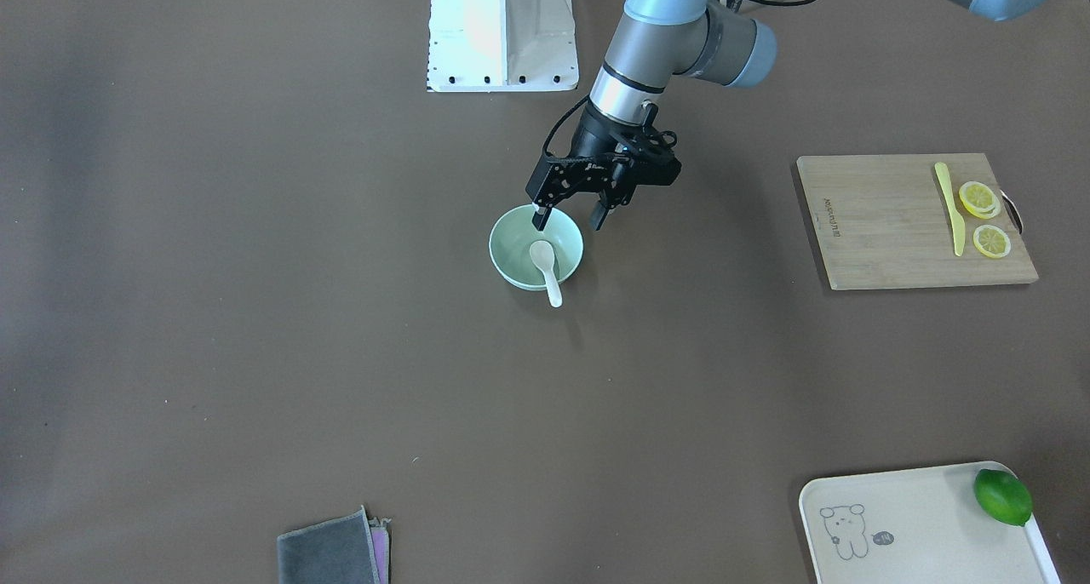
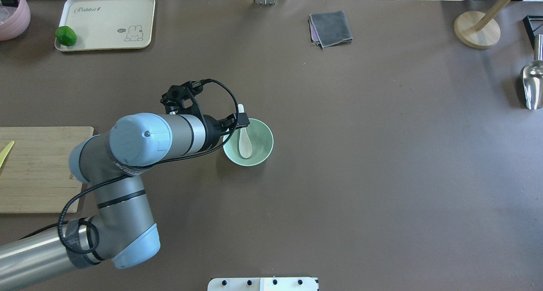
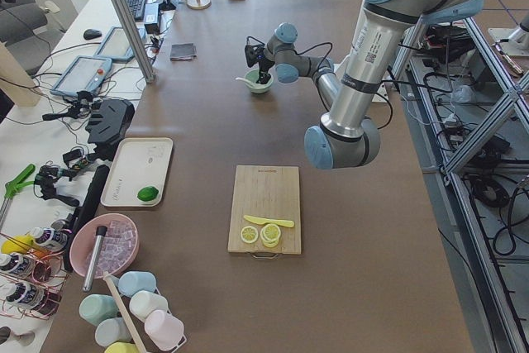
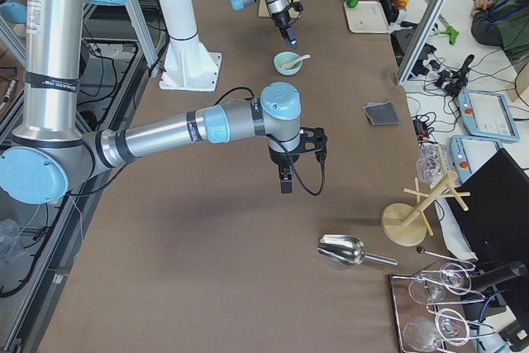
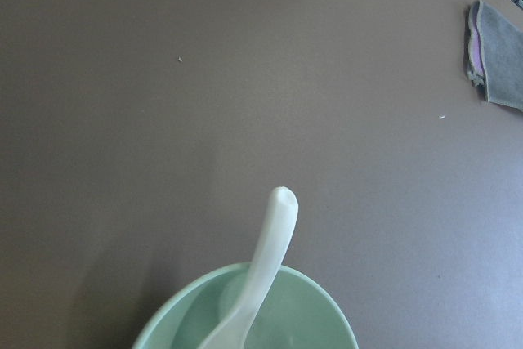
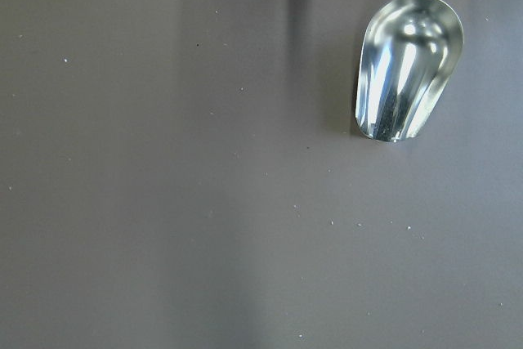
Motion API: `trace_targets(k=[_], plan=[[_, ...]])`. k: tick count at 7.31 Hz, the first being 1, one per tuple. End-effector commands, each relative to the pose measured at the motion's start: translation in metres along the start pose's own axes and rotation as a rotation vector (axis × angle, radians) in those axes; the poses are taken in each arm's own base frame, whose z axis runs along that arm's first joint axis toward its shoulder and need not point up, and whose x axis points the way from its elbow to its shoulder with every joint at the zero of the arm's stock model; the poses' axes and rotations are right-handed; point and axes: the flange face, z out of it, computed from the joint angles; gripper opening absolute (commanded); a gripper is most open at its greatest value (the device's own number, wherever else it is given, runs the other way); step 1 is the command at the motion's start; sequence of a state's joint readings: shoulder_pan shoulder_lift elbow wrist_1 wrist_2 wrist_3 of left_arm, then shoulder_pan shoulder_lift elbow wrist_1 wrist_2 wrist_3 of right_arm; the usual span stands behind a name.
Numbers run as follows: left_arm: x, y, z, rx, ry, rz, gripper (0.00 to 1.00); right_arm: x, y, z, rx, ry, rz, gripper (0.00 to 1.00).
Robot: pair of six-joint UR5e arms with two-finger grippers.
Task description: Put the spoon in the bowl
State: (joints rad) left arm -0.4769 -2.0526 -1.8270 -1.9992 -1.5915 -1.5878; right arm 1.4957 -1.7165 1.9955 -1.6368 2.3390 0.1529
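The white spoon [image 1: 545,265] lies in the mint-green bowl [image 1: 511,252] at the table's middle, scoop inside and handle sticking out over the rim. The left wrist view shows the handle [image 5: 265,275] rising over the bowl's rim [image 5: 310,316]. My left gripper [image 1: 569,220] hangs above the bowl's cutting-board-side rim, open and empty, one finger over the bowl and one outside it. My right gripper [image 4: 285,181] shows only in the exterior right view, low over bare table far from the bowl; it is open.
A wooden cutting board [image 1: 903,226] carries a yellow knife [image 1: 949,205] and lemon slices [image 1: 979,199]. A tray [image 1: 920,524] holds a lime [image 1: 1002,496]. A grey cloth [image 1: 328,554], a metal scoop [image 2: 532,83] and a wooden stand [image 2: 477,30] lie near the edges.
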Motion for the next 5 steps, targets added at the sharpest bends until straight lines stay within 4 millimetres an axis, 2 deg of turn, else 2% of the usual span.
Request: trace_targets(k=[1,3,4,5], plan=[[-0.029,-0.021,-0.055,-0.054,-0.198,0.140,0.98,0.016,0.016,0.014,-0.036,0.008,0.035,1.00],[-0.057,-0.062,-0.110,-0.103,-0.435,0.357,0.98,0.027,0.029,0.022,-0.060,0.017,0.058,1.00],[-0.073,-0.091,-0.142,-0.136,-0.523,0.445,0.98,0.030,0.033,0.024,-0.068,0.018,0.067,1.00],[-0.104,-0.126,-0.171,-0.195,-0.561,0.532,0.98,0.035,0.038,0.029,-0.080,0.020,0.077,1.00]])
